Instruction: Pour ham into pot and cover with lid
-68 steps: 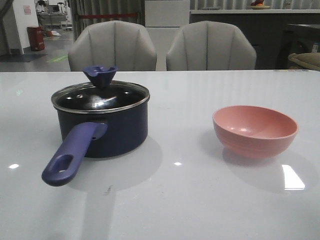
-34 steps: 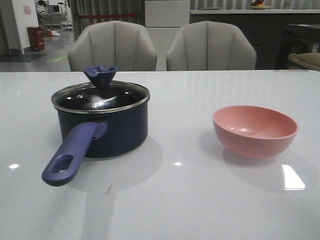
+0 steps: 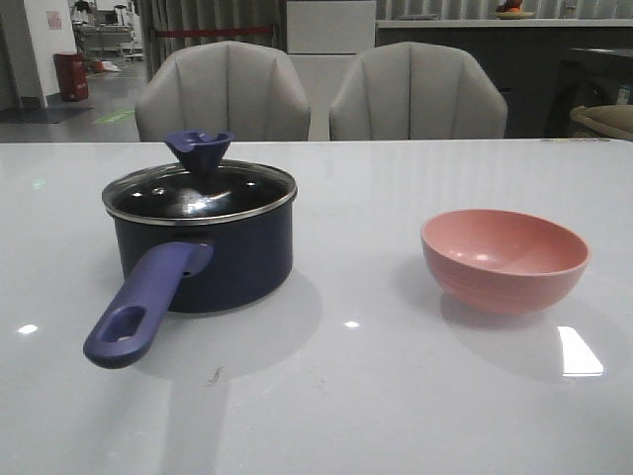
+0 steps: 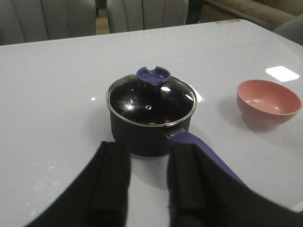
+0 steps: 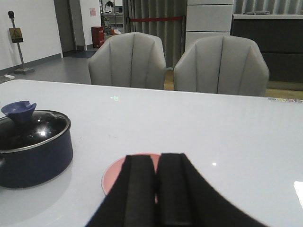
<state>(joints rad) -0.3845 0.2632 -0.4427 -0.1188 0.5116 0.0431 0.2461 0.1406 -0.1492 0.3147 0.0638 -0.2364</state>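
The dark navy round saucepan (image 3: 203,259) stands on the glossy white table (image 3: 376,396) to my left, its long purple-blue handle (image 3: 138,309) reaching toward me and a little leftward, the hole at its end plain to see. The round clear glass lid (image 3: 198,190) with its thin metal rim sits squarely on the saucepan, the dark blue flared knob (image 3: 198,150) upright on top. From my left wrist I can make out a few small orange rounded ham pieces (image 4: 160,122) through the glass, lying inside the saucepan near the handle side. The pink round bowl (image 3: 504,257) rests on the table to my right, well apart from the saucepan; what I can see of its inside shows nothing in it.

My left pincer (image 4: 147,182) hangs above the table on the near side of the saucepan, its two black fingers (image 4: 111,182) parted with a clear gap and nothing between them. My right pincer (image 5: 156,189) hangs over the near edge of the pink bowl, its fingers drawn almost together with only a thin slit between, holding nothing. Two grey padded chairs (image 3: 223,91) stand behind the table.
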